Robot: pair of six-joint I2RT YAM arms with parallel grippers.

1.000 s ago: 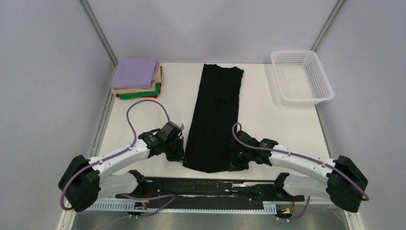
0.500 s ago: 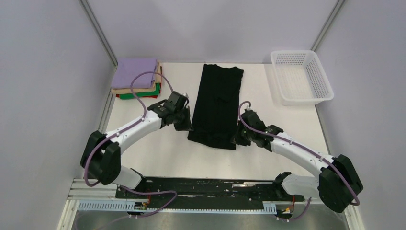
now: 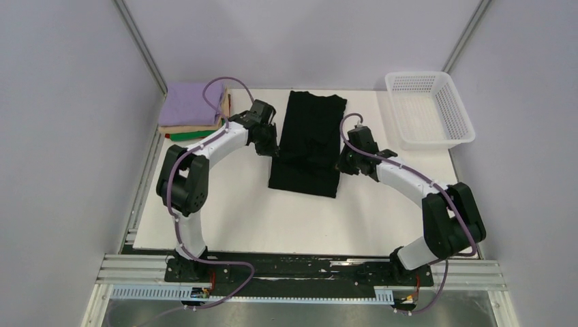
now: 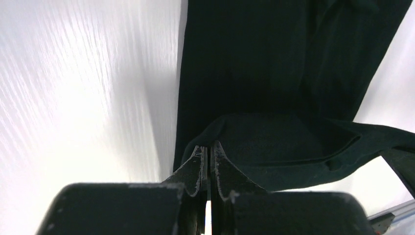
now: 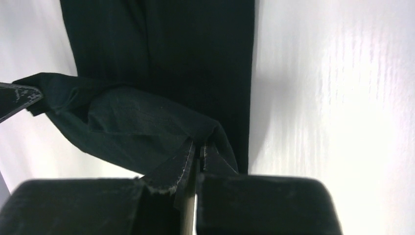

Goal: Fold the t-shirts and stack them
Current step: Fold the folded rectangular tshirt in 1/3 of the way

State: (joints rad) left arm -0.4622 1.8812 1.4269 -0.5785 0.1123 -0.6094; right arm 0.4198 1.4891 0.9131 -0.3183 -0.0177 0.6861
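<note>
The black t-shirt [image 3: 308, 146] lies as a narrow strip on the white table, its near end lifted and carried over the far part. My left gripper [image 3: 272, 150] is shut on the shirt's left near corner [image 4: 208, 147]. My right gripper [image 3: 341, 166] is shut on the right near corner [image 5: 201, 142]. The lifted hem hangs between them above the lower layer [image 4: 254, 63]. A stack of folded shirts, lavender [image 3: 193, 103] on top, then tan, green and red, sits at the far left.
A white mesh basket [image 3: 429, 109] stands at the far right corner. Grey walls with metal posts close in the table on both sides. Bare white table [image 3: 245, 218] lies between the shirt and the arm bases.
Both grippers have carried the shirt's near end away from the bases toward the far end, folding it over itself. The visible shirt is now much shorter.
</note>
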